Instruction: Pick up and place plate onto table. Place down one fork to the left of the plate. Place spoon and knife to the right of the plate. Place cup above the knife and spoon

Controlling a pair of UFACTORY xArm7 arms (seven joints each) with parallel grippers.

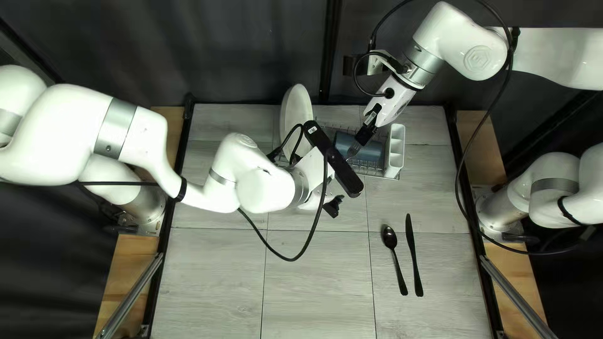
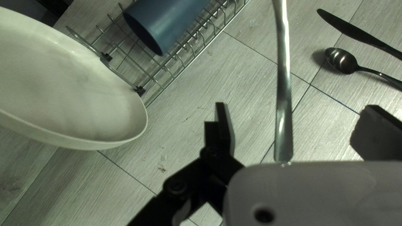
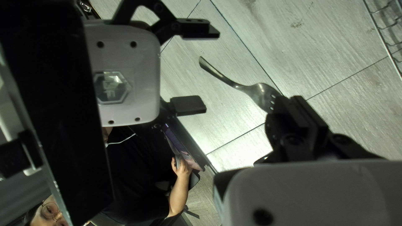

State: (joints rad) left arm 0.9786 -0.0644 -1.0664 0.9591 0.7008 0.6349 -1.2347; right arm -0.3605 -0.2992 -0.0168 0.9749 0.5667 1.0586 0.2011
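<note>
In the top left view, the right gripper [image 1: 362, 138] has both fingers clamped on the fork [image 1: 353, 150] at its tines, and the fork points from there between seven and eight o'clock. The left gripper [image 1: 336, 204] has its fingers wide apart, with the handle end between them.
</note>
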